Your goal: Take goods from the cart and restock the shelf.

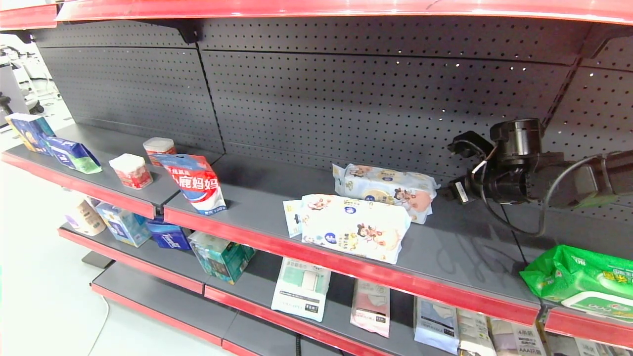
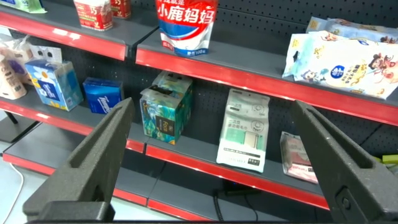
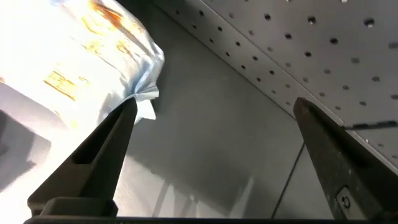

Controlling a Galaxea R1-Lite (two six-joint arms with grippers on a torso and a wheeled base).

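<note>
White-lettered red pouch [image 1: 195, 183] stands on grey shelf [image 1: 262, 180].

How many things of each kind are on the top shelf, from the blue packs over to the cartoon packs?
Blue packs: 2
Tubs with white lids: 2
Standing pouch: 1
Cartoon wipe packs: 2
Total: 7

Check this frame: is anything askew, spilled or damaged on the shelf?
The front wipes pack lies skewed to the shelf, a corner at its red lip. The pouch leans. Nothing looks spilled or torn.
</note>
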